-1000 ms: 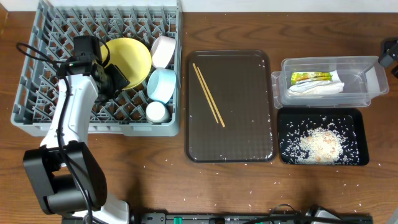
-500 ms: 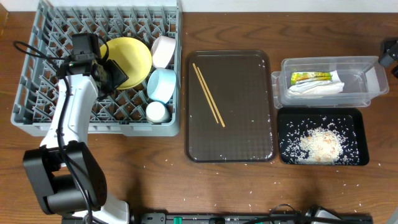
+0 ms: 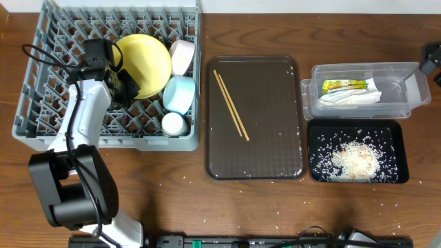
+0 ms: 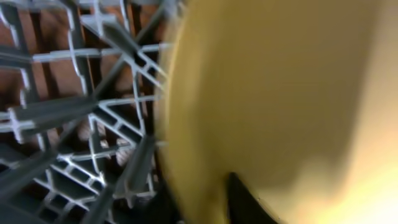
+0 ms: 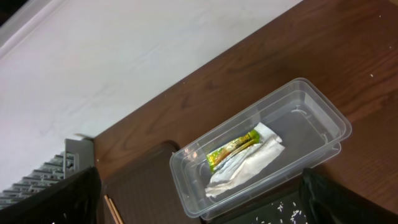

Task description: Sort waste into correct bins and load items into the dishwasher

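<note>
My left gripper [image 3: 127, 86] is closing on the rim of the round yellow plate [image 3: 146, 62], which is tilted among the pegs of the grey dish rack [image 3: 41, 103]. The plate fills the left wrist view [image 4: 280, 93], with my fingers [image 4: 205, 198] on either side of its rim. The white bowl [image 3: 181, 55], light blue bowl [image 3: 180, 93] and small white cup [image 3: 172, 123] stand in the rack's right side. The chopsticks [image 3: 231, 105] lie on the brown tray [image 3: 275, 138]. My right gripper [image 5: 202, 194] is open and empty above the clear tub [image 5: 311, 112].
The clear tub [image 3: 400, 86] holds the green-and-yellow wrapper [image 3: 343, 85] and the white paper [image 3: 351, 98]. The black tray [image 3: 396, 172] in front of it holds a heap of rice [image 3: 355, 160]. A few grains lie scattered on the brown tray and the table.
The yellow plate has shifted a little up and to the right in the rack, and my left gripper has moved with it. The right arm has not moved.
</note>
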Controlling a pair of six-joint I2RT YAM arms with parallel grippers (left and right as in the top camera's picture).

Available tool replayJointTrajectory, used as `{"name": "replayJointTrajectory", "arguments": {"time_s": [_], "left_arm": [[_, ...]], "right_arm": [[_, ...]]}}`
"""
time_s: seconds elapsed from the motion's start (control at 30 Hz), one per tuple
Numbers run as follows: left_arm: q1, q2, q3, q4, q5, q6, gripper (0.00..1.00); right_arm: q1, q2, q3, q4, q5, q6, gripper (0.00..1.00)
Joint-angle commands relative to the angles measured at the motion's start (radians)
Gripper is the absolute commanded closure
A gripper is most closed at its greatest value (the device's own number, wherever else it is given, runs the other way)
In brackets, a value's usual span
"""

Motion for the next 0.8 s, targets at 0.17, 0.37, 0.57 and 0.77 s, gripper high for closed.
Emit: {"name": "replayJointTrajectory", "arguments": {"time_s": [0.17, 0.37, 0.57, 0.77], "left_arm": [[0.001, 0.014, -0.008, 0.015, -0.075, -0.002, 0.92], [0.001, 0.008, -0.008, 0.027, -0.084, -0.001, 0.92], [0.001, -0.06, -0.008, 0.031, -0.159, 0.023, 0.92], [0.001, -0.165, -0.008, 0.03, -0.235, 0.073, 0.93]], "right_arm": [[-0.01, 0.002, 0.014, -0.001, 0.0, 0.01, 0.01], [-0.01, 0.002, 0.014, -0.001, 0.0, 0.01, 0.01], [-0.01, 0.002, 0.014, -0.001, 0.0, 0.01, 0.01], [-0.01, 0.002, 0.014, -0.001, 0.0, 0.01, 0.01]]}}
